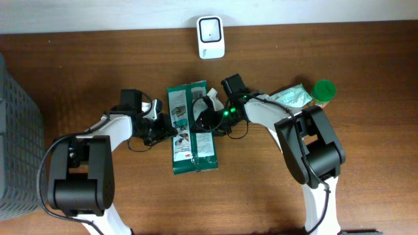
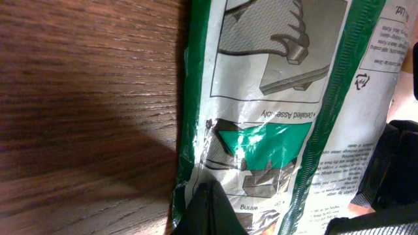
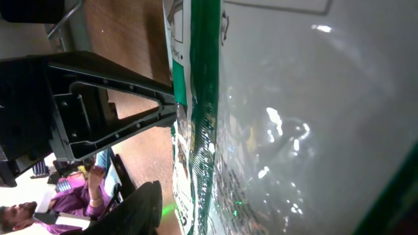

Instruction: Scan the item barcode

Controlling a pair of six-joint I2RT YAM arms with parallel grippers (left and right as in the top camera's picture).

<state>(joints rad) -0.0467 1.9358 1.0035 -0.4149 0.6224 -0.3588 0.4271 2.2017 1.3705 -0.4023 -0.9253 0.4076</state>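
Glossy green-and-white plastic packet point(image 3: 294, 130) is lying on the table point(image 1: 261, 189) between both arms. Left gripper point(image 2: 206, 205), fully closed, is touching its edge; right gripper point(image 1: 208, 112) is working opposite, hold unclear. Best is keeping the film taut, printed face turning toward the white boxy scanner point(image 1: 211, 37) beyond.

A packet point(image 1: 191, 130) lies flat on the middle of the worktop point(image 1: 255, 189), its long side running front to back, with the left hand point(image 1: 168, 130) at its left edge and the right hand point(image 1: 208, 117) over its right edge, towards the far end. Behind the packet, near the worktop's far edge, stands a scanner point(image 1: 211, 37). A crate point(image 1: 16, 117) sits at the far left, while a pouch point(image 1: 292, 98) and, just right of it, a lidded container point(image 1: 323, 90) lie to the right, behind the right arm.
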